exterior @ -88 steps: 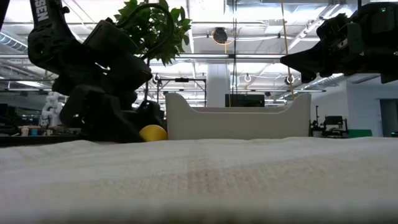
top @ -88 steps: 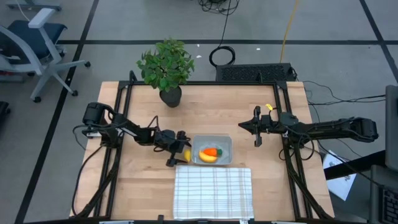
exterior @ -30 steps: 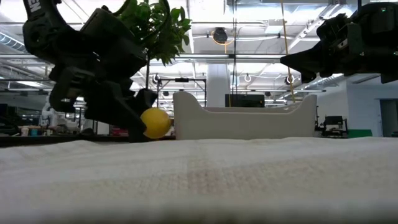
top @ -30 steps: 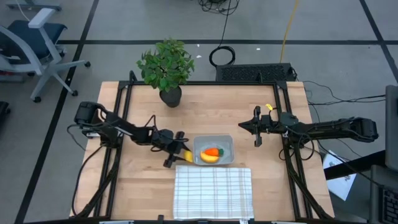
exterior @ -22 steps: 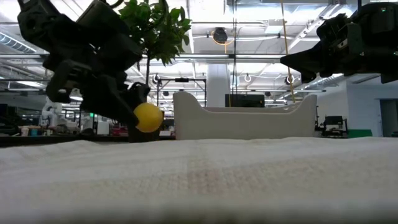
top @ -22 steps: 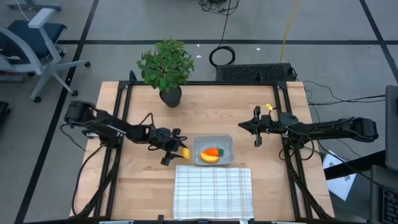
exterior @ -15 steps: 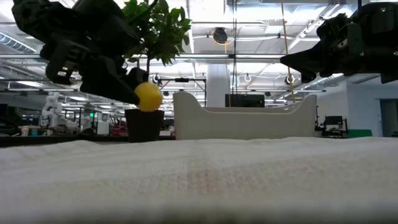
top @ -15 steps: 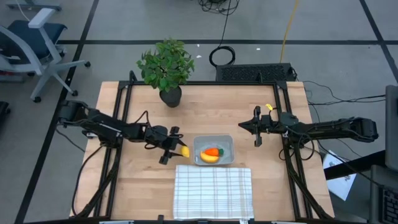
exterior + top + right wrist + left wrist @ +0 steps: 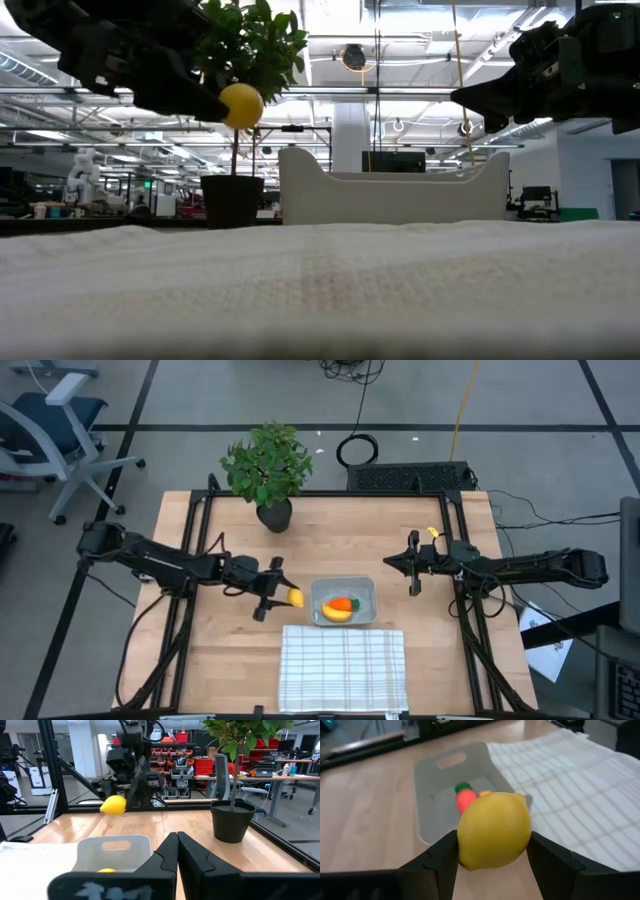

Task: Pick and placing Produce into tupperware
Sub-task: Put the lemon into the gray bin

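Note:
My left gripper is shut on the yellow lemon, raised just left of the grey tupperware. The tupperware stands on the table's middle; the orange carrot and the yellow banana lie in it. From the right wrist view the lemon hangs in the air beyond the tupperware. My right gripper is shut on nothing, raised right of the tupperware. My left gripper pinches the lemon's middle between its two fingers, one on each side. The fingers come slanting down from the table's left. The lemon is lifted clear of the table, well above the tupperware's rim in the low view.
A white checked cloth lies at the near edge, just before the tupperware. A potted plant stands at the far edge, left of the middle. Bare wood lies right of the cloth and the tupperware.
My left gripper has risen with the lemon, from just above the table to well above the tupperware's rim, staying left of the tupperware. Earlier the tupperware slid slightly to the right. My right arm kept still.

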Controlling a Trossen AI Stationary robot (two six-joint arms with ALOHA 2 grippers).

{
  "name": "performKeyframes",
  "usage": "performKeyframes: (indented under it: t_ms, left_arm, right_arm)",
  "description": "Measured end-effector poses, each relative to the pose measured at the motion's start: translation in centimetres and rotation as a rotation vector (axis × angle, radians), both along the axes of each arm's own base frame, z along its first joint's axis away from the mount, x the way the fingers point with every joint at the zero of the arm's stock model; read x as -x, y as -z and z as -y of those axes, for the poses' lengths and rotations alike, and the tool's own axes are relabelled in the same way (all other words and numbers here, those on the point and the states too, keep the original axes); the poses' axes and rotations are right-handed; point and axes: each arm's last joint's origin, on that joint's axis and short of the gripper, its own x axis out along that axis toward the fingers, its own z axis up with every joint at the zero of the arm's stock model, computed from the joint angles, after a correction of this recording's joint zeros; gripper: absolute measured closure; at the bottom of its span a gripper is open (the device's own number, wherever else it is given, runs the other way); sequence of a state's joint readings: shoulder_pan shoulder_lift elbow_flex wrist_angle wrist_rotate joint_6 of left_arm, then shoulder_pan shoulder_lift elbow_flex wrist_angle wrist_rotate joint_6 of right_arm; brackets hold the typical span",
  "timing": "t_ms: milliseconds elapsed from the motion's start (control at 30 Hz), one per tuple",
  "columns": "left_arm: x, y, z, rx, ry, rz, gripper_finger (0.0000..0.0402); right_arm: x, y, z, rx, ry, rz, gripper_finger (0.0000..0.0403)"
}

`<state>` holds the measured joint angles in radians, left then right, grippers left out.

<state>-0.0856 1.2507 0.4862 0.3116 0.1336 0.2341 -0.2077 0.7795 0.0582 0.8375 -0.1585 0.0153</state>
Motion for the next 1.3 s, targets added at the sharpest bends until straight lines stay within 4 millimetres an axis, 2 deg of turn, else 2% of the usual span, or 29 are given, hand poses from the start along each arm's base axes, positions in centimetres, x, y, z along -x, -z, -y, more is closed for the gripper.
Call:
performKeyframes:
  t_ms: [367, 800, 900, 1067, 1300]
  left_arm:
    - [1.0, -2.9, -0.1, 0.061, -0.022, 0.144, 0.0192]
    - [1.3, -3.9, -0.2, 0.077, -0.051, 0.205, 0.0192]
    - [1.0, -4.0, -0.3, 0.091, -0.101, 0.193, 0.0192]
    - [-0.1, -5.0, -0.2, 0.098, -0.085, 0.2, 0.0192]
    - [-2.8, -6.5, 0.0, 0.025, -0.062, 0.165, 0.0192]
  right_arm:
    - [0.0, 0.0, 0.0, -0.001, 0.0, 0.0, 0.0403]
    - [0.0, 0.0, 0.0, 0.0, 0.0, 0.0, 0.0403]
    - [0.0, 0.0, 0.0, 0.001, 0.0, 0.004, 0.0403]
    - [0.0, -0.1, 0.0, -0.001, 0.0, 0.008, 0.0403]
    - [0.0, -0.1, 0.0, -0.001, 0.0, 0.008, 0.0403]
